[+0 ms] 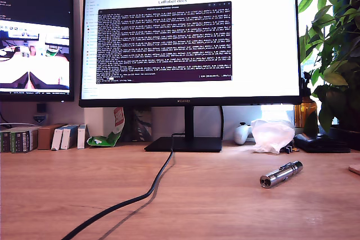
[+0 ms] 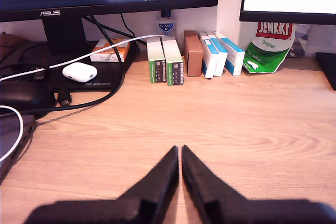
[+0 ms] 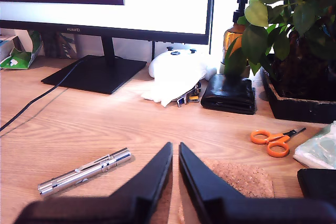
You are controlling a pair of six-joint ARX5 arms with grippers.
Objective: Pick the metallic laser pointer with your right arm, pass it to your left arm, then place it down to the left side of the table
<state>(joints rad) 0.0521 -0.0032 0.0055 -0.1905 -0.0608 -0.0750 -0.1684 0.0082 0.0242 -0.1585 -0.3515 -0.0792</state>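
Note:
The metallic laser pointer lies flat on the wood-grain table toward the exterior view's right, its dark lens end facing the camera. In the second wrist view the laser pointer rests on the table beside and slightly ahead of my second gripper, which is shut and holds nothing. My first gripper is also shut and empty, hovering over bare table with no pointer in its view. Neither arm appears in the exterior view.
A monitor stand and a black cable cross the table's middle. Orange scissors, a cork mat, a black wallet, a white bag and a plant surround my second gripper. Small boxes and an earbud case stand beyond my first gripper.

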